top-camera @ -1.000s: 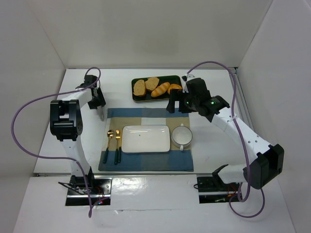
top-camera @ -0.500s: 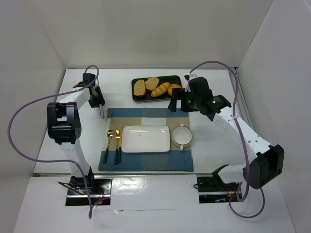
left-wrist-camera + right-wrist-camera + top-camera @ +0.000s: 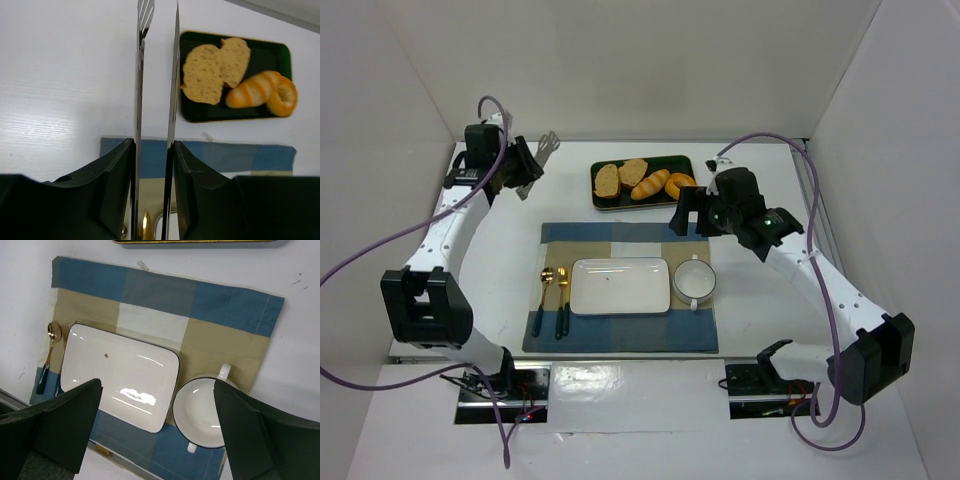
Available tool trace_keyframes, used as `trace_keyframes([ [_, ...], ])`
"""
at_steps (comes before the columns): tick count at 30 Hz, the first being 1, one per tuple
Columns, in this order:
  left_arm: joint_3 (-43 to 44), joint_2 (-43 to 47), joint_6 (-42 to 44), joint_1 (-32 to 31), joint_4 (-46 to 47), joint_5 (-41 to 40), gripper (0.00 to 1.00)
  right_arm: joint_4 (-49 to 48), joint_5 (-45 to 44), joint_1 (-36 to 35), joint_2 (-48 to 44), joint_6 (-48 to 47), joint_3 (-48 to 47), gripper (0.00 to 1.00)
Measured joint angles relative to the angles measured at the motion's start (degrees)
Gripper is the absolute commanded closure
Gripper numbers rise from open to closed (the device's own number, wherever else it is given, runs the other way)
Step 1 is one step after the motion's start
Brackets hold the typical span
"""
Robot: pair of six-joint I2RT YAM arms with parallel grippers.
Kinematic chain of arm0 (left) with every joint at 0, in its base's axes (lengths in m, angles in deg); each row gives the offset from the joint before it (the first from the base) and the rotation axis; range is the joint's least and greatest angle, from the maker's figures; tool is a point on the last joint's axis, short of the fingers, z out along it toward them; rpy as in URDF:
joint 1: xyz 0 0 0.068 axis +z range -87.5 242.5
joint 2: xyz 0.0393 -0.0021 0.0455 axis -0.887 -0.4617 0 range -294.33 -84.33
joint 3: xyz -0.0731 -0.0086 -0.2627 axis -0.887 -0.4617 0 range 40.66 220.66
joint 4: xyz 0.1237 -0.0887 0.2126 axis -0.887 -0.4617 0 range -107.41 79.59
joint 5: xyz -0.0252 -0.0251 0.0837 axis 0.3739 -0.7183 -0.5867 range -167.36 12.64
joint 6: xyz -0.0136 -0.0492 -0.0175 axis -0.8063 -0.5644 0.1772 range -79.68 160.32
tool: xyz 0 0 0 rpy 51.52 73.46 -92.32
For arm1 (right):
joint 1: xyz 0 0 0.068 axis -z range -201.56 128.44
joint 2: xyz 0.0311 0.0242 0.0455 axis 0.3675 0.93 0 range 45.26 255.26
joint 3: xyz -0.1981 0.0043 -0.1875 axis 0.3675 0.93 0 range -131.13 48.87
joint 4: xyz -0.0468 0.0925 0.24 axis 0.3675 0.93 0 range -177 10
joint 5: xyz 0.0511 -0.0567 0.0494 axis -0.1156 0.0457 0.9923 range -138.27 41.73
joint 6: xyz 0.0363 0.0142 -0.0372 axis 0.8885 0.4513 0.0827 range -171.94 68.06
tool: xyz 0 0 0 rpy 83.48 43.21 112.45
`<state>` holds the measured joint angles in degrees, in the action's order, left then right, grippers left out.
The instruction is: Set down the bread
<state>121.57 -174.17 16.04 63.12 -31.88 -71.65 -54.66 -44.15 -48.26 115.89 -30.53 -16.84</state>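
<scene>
Top external view: the left fingers (image 3: 523, 170) are clenched on tongs (image 3: 546, 147), whose blades reach straight out ahead of them. Ahead and to the right of those fingers, the bread (image 3: 607, 180) lies flat at the left end of a tray (image 3: 682, 160). Its long axis runs near-to-far, roughly parallel to the tongs, and its right edge touches another slice (image 3: 633, 170). The right fingers (image 3: 686, 214) are released, spread wide and empty, with a plate (image 3: 620, 290) and a bowl (image 3: 694, 280) below them.
</scene>
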Motion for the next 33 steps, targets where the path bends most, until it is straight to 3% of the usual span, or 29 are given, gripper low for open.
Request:
trace_keyframes([
  [7,-2.4,1.6,0.7,-6.0,0.8,6.1,0.5,-2.1,-0.1,0.3,-2.5,0.0,3.1,0.0],
  [13,-6.1,1.9,2.1,-14.8,0.7,5.2,0.47,-3.7,-0.4,0.3,-6.3,0.4,6.2,0.0],
  [20,-10.7,4.0,1.7,-20.5,0.4,0.5,0.45,-5.7,-0.4,0.3,-9.8,1.7,9.0,0.0],
  [26,-10.8,6.3,1.4,-23.6,0.5,-5.8,0.43,-6.4,-0.4,0.3,-11.5,2.0,9.7,0.0],
  [33,-9.9,5.2,1.5,-31.5,0.0,-15.4,0.43,-7.1,-0.3,0.8,-13.6,2.4,12.3,0.0],
])
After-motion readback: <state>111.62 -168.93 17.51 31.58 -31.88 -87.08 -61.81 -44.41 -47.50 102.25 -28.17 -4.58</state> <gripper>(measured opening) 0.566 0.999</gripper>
